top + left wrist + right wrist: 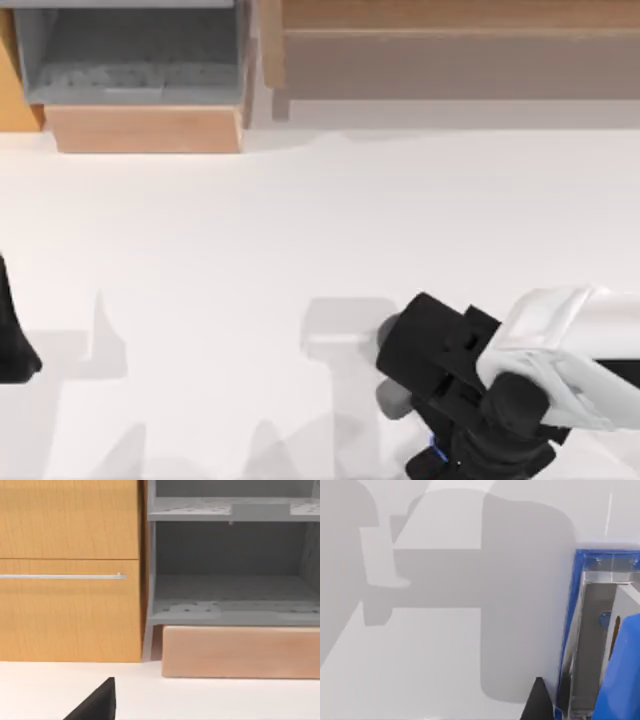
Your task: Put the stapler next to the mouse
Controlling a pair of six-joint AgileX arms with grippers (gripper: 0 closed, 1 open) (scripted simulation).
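My right gripper [440, 440] is low over the table [250, 280] near its front edge on the right side, directly above the stapler [597, 640]. From above, just a sliver of blue [438, 452] peeks out beneath my wrist. I cannot tell whether the fingers are spread or already pinching: the wrist view gives me one dark fingertip [537, 700] just beside the stapler's blue base and nothing of the other. My left arm [12, 330] sits parked at the table's left edge. The risk as I see it — a finger landing on the stapler's edge instead of straddling it, which would tip or skid the thing across the smooth table. Closing on the hinged top alone might also let it pivot. In the wrist view the stapler's long axis runs alongside my fingertip, its squared blue end pointing away from the camera; its heading on the table I cannot tell.
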